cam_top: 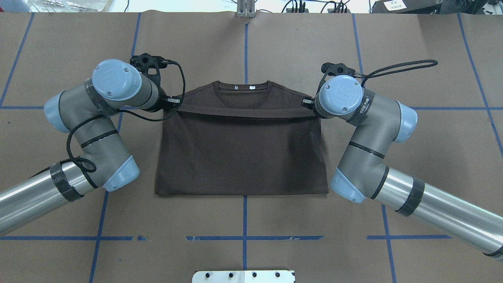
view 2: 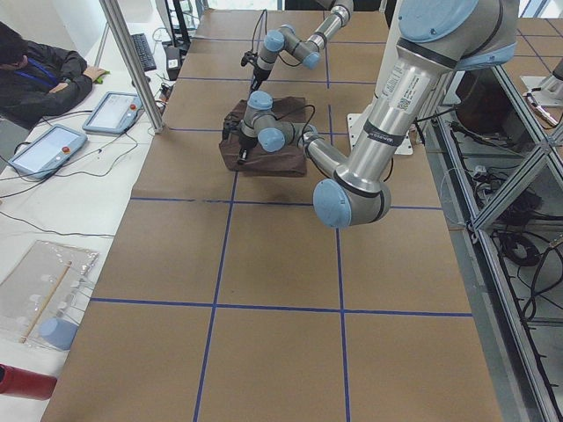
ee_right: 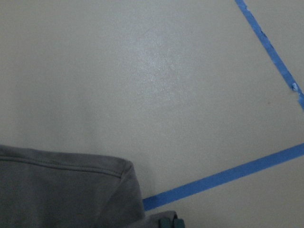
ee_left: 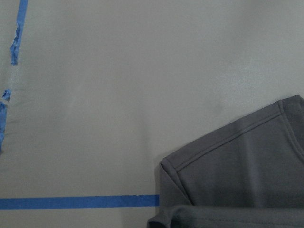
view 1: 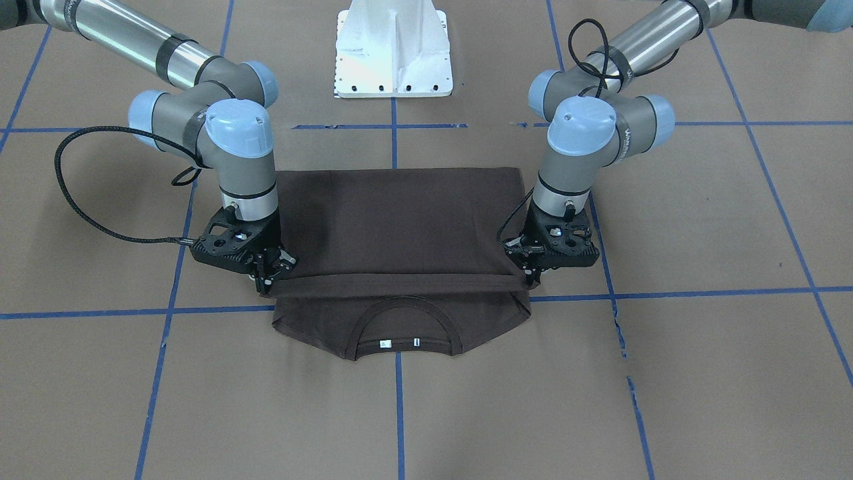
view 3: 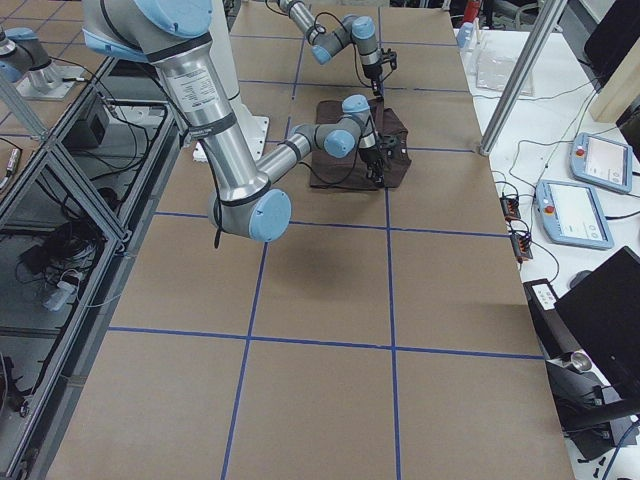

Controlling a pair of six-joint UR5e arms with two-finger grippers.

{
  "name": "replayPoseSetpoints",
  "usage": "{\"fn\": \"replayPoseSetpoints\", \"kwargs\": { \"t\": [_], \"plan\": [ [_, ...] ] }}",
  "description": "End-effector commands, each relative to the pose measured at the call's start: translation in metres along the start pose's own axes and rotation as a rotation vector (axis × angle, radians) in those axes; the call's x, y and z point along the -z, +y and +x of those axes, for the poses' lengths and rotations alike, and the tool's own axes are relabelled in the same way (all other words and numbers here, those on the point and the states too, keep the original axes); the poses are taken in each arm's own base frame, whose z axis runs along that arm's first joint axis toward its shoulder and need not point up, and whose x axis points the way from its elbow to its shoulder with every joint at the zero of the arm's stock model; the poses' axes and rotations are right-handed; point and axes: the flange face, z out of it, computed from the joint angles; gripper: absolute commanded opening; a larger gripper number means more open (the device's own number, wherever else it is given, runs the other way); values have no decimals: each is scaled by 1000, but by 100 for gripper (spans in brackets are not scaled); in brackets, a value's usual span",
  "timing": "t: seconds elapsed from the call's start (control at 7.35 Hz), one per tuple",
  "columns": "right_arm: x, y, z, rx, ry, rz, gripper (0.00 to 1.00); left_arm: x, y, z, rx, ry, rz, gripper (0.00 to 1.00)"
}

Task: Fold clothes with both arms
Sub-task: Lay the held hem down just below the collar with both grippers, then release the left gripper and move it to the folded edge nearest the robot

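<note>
Pinching the hem of the T-shirt, one end each, are the jaws of the left arm and right arm. The collar lies uncovered.

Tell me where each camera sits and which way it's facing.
Front-facing: across the table, facing the pedestal; shows right arm, left arm.
Overhead: behind the pedestal, looking forward and down; both arms.
Exterior left: table's left end; left arm near.
Exterior right: table's right end; right arm near.
Left wrist: down onto a T-shirt corner; no arm shows.
Right wrist: down onto another corner; no arm clearly shows.
Shared: front-facing and overhead both show the collar.
</note>
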Motion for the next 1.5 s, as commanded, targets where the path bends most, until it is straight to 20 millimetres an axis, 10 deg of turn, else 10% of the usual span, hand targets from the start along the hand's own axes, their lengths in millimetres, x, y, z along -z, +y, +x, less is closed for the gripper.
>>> {"fn": "replayPoseSetpoints", "kwargs": {
  "t": [0.0,0.14,0.54,0.95,1.22,1.36],
  "plan": [
    [-13,2,6,7,26,3,99,-1,1,-1,-11,0,-1,56],
    [-16,2,4,23,30,1,100,3,1,1,-78,12,5,100],
    [13,-13,10,212,-19,11,100,36,14,1,-109,78,24,100],
    [74,-6,34,249,-141,-58,100,61,90,-35,-116,105,-26,100],
    [82,-3,33,249,-155,-59,100,77,147,-27,-69,148,-86,100],
    [80,-3,34,249,-153,-60,100,71,164,-23,-36,144,-113,85]
  ]
}}
